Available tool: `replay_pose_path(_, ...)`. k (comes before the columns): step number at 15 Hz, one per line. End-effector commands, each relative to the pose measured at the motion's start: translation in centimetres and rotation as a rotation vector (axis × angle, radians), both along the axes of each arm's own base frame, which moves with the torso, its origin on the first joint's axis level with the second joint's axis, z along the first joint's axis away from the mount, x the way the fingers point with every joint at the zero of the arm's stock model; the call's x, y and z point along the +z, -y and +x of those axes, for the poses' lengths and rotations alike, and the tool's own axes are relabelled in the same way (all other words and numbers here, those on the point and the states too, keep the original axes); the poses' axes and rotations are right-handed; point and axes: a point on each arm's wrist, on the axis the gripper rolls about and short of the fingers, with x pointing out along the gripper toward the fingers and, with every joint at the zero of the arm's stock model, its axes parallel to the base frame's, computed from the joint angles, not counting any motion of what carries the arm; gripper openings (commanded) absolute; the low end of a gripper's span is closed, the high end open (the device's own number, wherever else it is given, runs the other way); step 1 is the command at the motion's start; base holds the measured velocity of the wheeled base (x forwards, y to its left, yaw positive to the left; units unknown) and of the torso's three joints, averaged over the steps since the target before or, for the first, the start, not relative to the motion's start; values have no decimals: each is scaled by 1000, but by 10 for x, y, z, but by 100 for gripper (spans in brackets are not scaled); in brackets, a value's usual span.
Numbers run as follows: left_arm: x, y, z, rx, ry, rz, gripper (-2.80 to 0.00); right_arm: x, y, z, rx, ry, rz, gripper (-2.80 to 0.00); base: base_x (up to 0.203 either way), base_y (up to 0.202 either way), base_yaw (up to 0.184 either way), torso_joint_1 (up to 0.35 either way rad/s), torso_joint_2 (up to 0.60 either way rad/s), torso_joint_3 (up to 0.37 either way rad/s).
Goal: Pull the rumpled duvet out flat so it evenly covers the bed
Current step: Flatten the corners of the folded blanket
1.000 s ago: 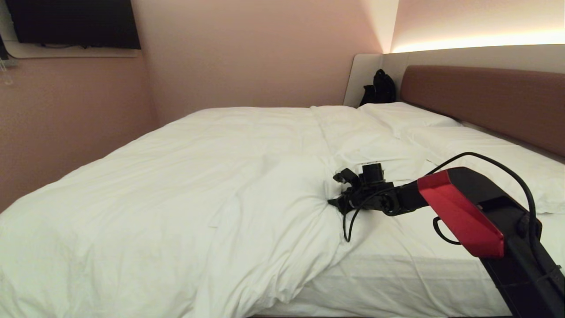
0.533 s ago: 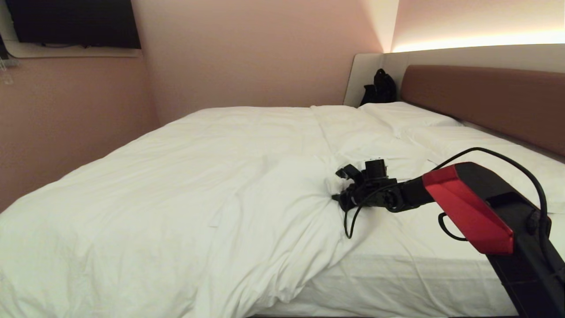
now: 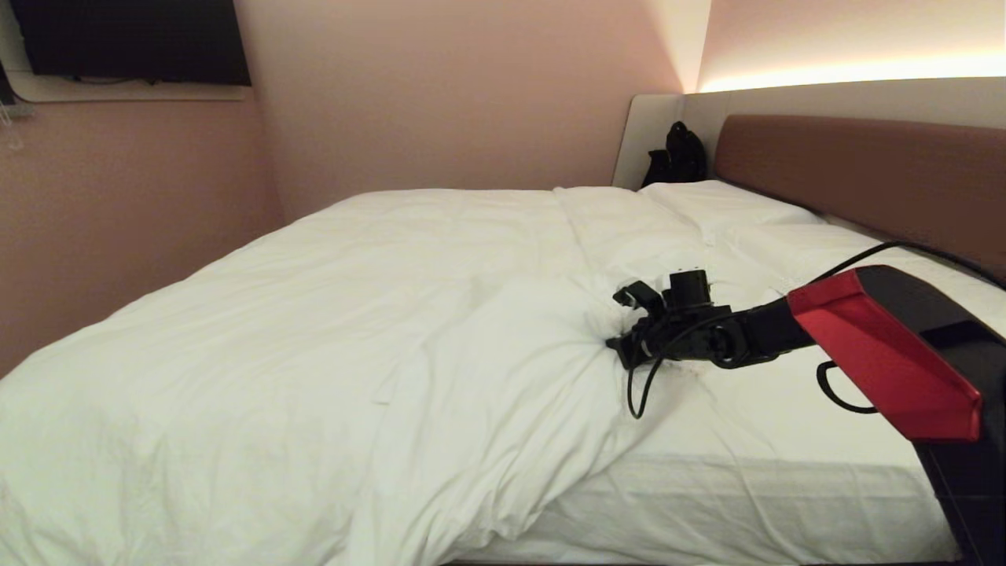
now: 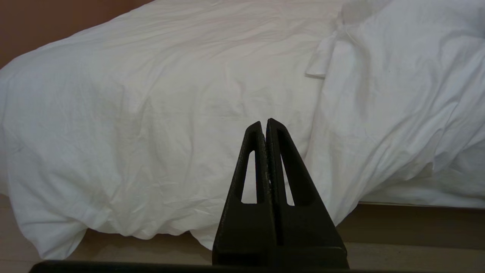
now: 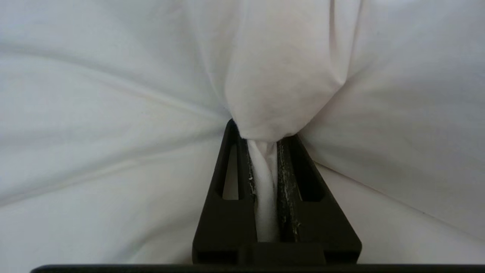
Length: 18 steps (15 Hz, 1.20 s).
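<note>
The puffy white duvet [image 3: 338, 314] covers the left and middle of the bed [image 3: 747, 487], and its near corner is bunched and folded back, leaving bare sheet toward the headboard [image 3: 864, 181]. My right gripper [image 3: 618, 347] reaches in from the right and is shut on a pinched fold of the duvet [image 5: 276, 87] at that bunched edge. In the right wrist view, white cloth fills the gap between the right gripper's [image 5: 261, 132] fingers. My left gripper [image 4: 264, 123] hangs low beside the bed, shut and empty, facing the duvet [image 4: 151, 94] that drapes over the side.
Two white pillows [image 3: 731, 206] [image 3: 857, 263] lie along the headboard. A black bag [image 3: 676, 157] stands in the far corner. A dark screen [image 3: 134, 39] hangs on the pink wall at left. Floor [image 4: 416, 227] shows below the bed's side.
The right gripper has closed on the duvet fold and moved right, toward the headboard, drawing the bunched cloth with it. The left gripper has not moved.
</note>
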Motion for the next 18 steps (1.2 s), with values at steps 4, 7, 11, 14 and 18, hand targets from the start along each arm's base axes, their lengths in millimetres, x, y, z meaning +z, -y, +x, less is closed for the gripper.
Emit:
replay_pose_path(4, 0, 0, 0, 1, -1, 0, -280, 30, 22, -21, -34, 15, 0, -280, 0, 0, 0, 0, 0, 0)
replay_pose_path(7, 0, 0, 0, 1, -2, 0, -280, 32, 36, -35, -59, -14, -8, -280, 0, 0, 0, 0, 0, 0)
replay_pose_path(11, 0, 0, 0, 1, -1, 0, -280, 29, 53, -60, -88, -46, -13, -280, 0, 0, 0, 0, 0, 0)
replay_pose_path(14, 0, 0, 0, 1, 0, 0, -280, 29, 69, -74, -120, -48, -14, -280, 0, 0, 0, 0, 0, 0)
replay_pose_path(18, 0, 0, 0, 1, -1, 0, -280, 23, 84, -91, -153, -70, -13, -280, 0, 0, 0, 0, 0, 0)
